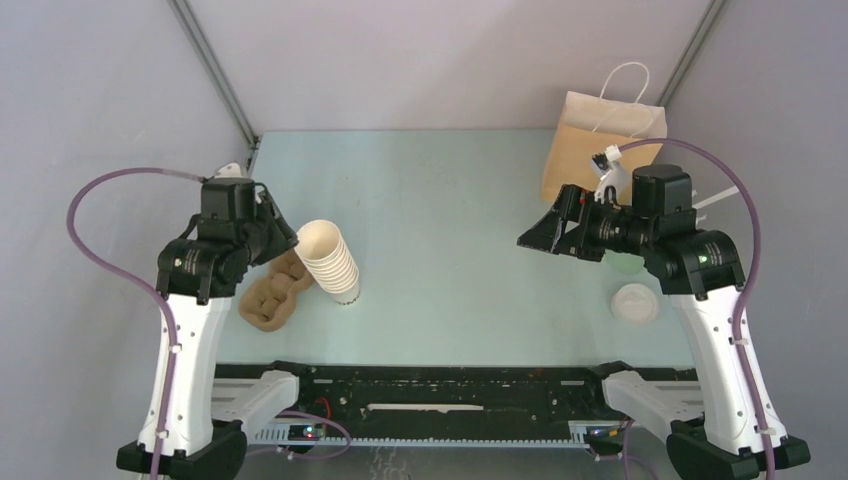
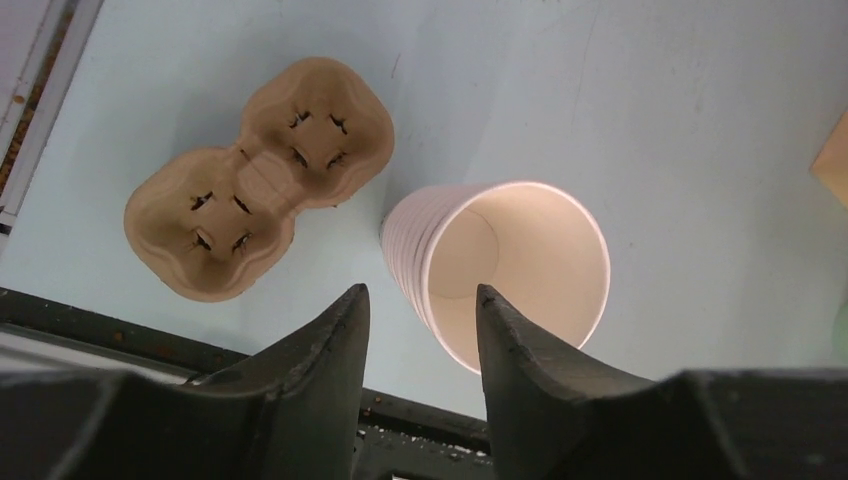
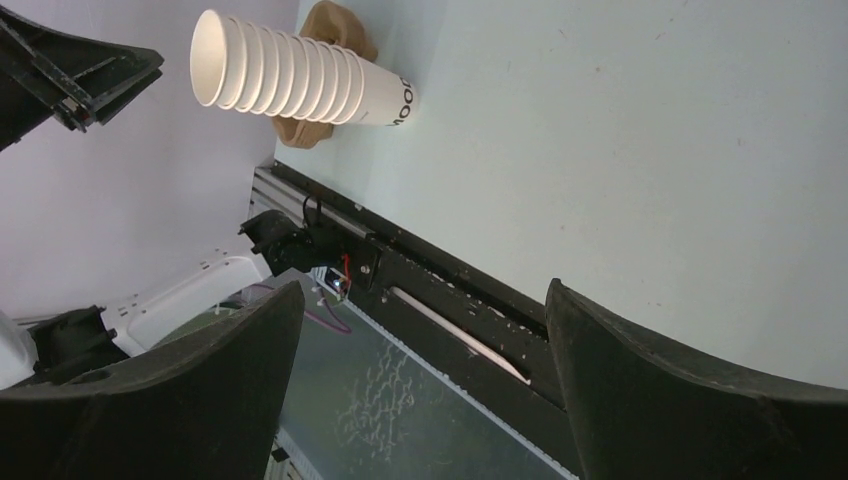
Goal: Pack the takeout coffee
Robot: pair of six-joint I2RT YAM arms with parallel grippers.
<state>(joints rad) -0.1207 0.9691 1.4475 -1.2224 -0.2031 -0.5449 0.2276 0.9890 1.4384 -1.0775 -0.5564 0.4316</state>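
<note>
No single lidded cup shows in any view. A tall stack of nested cream cups (image 1: 330,260) stands at the left; it also shows in the left wrist view (image 2: 520,250) and the right wrist view (image 3: 290,75). My left gripper (image 1: 283,238) is open and empty just left of the stack's top. In its wrist view the gripper (image 2: 420,290) has jaws apart, with the top cup's rim just beyond the right fingertip. My right gripper (image 1: 532,238) is open and empty, raised over the table's right half and pointing left; it also shows in its own wrist view (image 3: 425,290).
A brown two-cup pulp carrier (image 1: 275,295) lies left of the stack, also in the left wrist view (image 2: 260,175). A brown paper bag (image 1: 600,135) with white handles stands at the back right. A loose white lid (image 1: 635,302) lies at the right front, with a pale green thing (image 1: 625,263) under the right arm.
</note>
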